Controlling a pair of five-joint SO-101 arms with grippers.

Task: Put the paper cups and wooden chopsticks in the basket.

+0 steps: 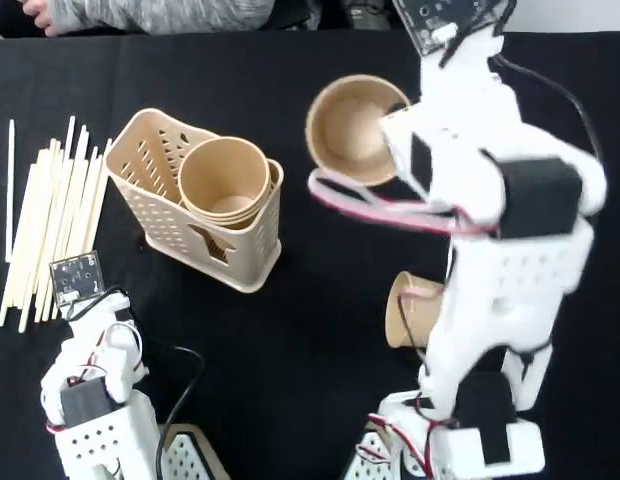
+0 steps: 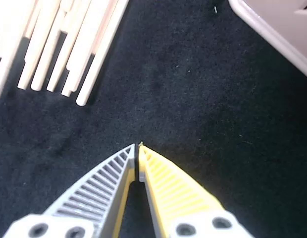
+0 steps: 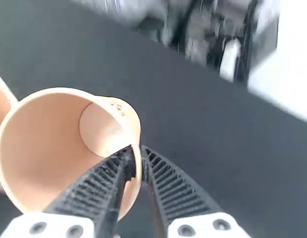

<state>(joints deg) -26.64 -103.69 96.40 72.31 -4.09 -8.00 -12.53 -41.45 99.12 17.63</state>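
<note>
Above the tabletop [image 1: 310, 380], just beside the basket [image 1: 140, 190], I am holding a paper cup [image 1: 352, 128] in the right gripper [image 3: 137, 151]. The gripper is pinching the cup's wall at the rim, one finger inside and one outside. That is keeping the mouth mostly up, so I judge it will need little righting before it nests. The stacked cups [image 1: 225, 180] are already sitting in the basket's open top, and I am aiming to add this one onto them. A loose cup [image 1: 410, 310] is lying on its side by the right arm's base, waiting its turn. The chopsticks [image 1: 50, 215] are lying in a loose bundle to the left of the basket. The left gripper [image 2: 138, 147] is resting low near their ends, pressed together on nothing, well placed to take them up.
</note>
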